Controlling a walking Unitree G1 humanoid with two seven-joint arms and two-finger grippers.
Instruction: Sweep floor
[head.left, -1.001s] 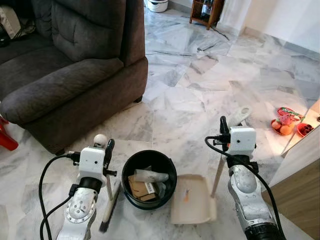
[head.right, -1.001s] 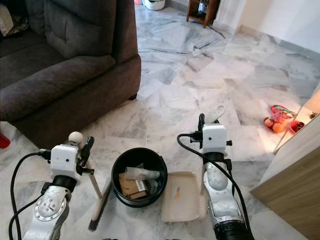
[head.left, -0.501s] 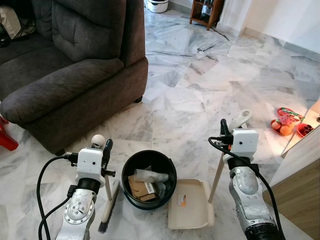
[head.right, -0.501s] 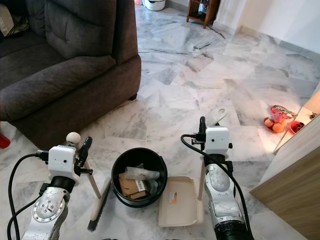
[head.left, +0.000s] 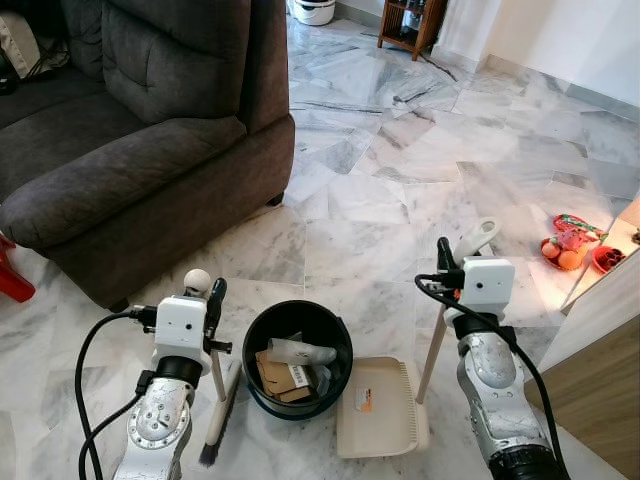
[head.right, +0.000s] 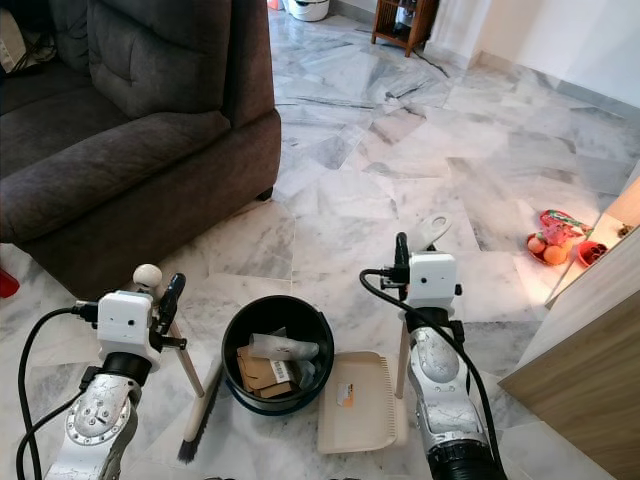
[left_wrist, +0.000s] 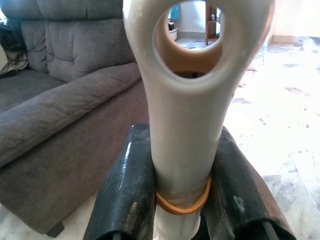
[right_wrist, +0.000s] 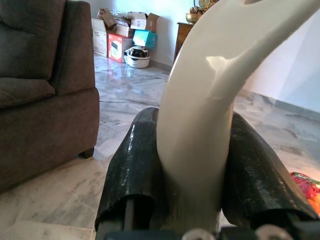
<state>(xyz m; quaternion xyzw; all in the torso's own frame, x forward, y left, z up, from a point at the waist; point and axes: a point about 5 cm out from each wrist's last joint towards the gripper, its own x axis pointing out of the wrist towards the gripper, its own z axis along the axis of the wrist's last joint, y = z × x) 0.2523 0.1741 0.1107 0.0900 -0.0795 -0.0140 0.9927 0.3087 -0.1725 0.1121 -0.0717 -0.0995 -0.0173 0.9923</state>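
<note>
A black bin (head.left: 298, 357) with cardboard and wrappers inside stands on the marble floor between my arms. My left gripper (head.left: 207, 302) is shut on the cream handle of a broom (head.left: 219, 405), whose dark bristles rest on the floor left of the bin. In the left wrist view the broom handle (left_wrist: 187, 125) sits clamped between both black fingers (left_wrist: 126, 190). My right gripper (head.left: 447, 262) is shut on the upright handle (right_wrist: 200, 115) of a cream dustpan (head.left: 380, 408), which lies flat on the floor right of the bin with a small scrap on it.
A dark grey sofa (head.left: 140, 130) fills the left rear. A wooden cabinet edge (head.left: 600, 380) stands at the right, with a tray of fruit (head.left: 572, 250) on the floor beyond it. Open marble floor stretches ahead toward a wooden stand (head.left: 405, 22).
One second ago the dustpan was already about level, near where it is now; now it lies flat on the floor. The broom has barely shifted.
</note>
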